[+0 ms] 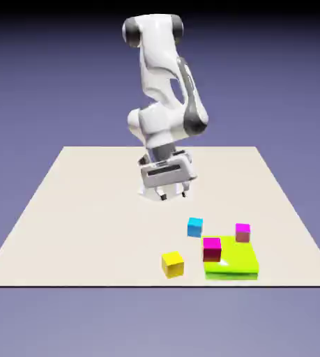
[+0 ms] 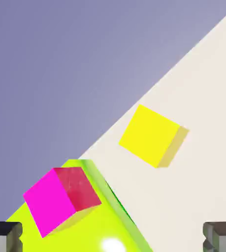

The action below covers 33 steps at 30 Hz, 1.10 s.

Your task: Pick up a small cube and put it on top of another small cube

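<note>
The small cube (image 1: 195, 226), bright cyan-blue, sits on the table just beyond a lime-green slab (image 1: 235, 268). On that slab's left part stands the other small cube (image 1: 212, 249), magenta on top with a dark red front. My gripper (image 1: 174, 195) hangs open above the table, farther back than the blue cube and a little toward the exterior view's left, touching nothing. In the hand view the magenta cube (image 2: 60, 199) rests on the lime slab (image 2: 97, 224). Both fingertips (image 2: 4, 235) sit wide apart at the bottom corners. The blue cube is out of the hand view.
A yellow cube (image 1: 172, 264) lies near the table's front edge, left of the slab; the hand view shows this yellow cube (image 2: 149, 135) by the table edge. A smaller magenta-topped cube (image 1: 242, 232) with a pinkish-brown front stands at the slab's far right.
</note>
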Tool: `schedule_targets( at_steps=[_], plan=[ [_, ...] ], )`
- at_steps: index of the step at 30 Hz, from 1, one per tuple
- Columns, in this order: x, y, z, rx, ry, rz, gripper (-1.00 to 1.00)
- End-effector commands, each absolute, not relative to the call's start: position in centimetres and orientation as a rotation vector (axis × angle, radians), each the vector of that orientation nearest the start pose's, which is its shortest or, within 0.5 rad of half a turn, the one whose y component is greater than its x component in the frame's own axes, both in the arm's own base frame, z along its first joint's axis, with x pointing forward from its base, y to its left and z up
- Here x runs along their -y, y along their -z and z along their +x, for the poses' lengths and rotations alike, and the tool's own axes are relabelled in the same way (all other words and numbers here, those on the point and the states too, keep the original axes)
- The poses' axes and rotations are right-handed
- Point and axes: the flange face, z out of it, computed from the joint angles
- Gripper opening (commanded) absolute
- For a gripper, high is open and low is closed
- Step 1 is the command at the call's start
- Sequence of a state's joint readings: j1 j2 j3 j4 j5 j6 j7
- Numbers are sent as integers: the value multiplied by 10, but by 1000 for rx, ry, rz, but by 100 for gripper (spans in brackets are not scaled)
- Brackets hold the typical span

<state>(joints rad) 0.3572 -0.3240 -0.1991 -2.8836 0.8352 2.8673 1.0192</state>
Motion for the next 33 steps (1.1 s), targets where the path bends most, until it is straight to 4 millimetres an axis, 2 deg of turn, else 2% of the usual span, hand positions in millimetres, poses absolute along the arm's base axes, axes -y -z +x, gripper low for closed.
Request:
schedule_targets(
  at_steps=[1,10,19,28,29,30,31,33],
  plan=[
    [-23,-285,356,-2000,-63,-1779,0],
    [-40,-221,314,-2385,-443,-1319,0],
    [-53,-172,266,-2684,-693,-761,0],
    [-78,-111,272,-2684,-693,-760,0],
    [-78,-111,272,-2684,-693,-760,0],
    [-78,-111,272,-2684,-693,-760,-100],
    [-78,-111,272,-2684,-693,-760,-100],
    [-73,-126,271,-2688,-698,-761,-100]
  ],
)
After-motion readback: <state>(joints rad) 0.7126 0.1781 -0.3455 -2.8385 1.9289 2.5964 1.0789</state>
